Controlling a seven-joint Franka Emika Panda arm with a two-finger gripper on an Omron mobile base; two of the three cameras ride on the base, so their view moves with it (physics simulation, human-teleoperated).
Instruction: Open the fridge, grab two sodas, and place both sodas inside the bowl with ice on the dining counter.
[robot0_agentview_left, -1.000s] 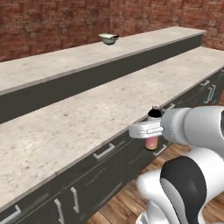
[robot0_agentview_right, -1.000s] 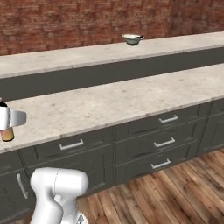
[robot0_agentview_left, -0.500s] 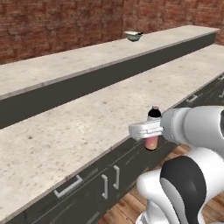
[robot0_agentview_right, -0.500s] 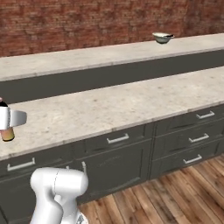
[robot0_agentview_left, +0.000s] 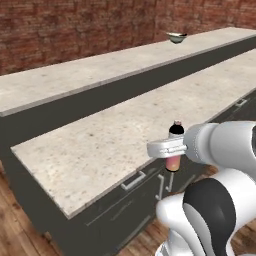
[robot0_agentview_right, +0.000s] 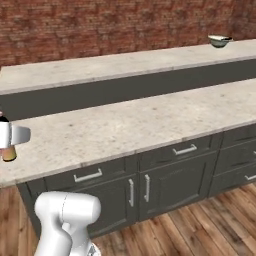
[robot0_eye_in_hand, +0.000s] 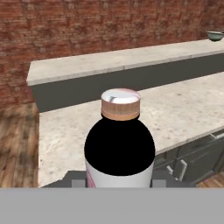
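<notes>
bowl (robot0_agentview_left: 176, 36) too small to show contents, soda bottle (robot0_eye_in_hand: 119, 148) base cut off, pincer (robot0_agentview_left: 172, 148) fingertips hidden

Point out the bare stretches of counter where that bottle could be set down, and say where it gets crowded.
The nearer counter, above the grey drawers, is bare stone along its visible length. The dining counter behind it, against the brick wall, is bare up to the bowl at its far right. Only there is it occupied. The gripper holds the soda bottle at the nearer counter's edge.

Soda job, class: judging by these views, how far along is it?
Done: one slim pink-bodied, black-necked soda bottle is out and gripped in the claw. In hand: carrying it. Left: reaching the round pale bowl on the far beige speckled dining counter, then the second soda.
</notes>
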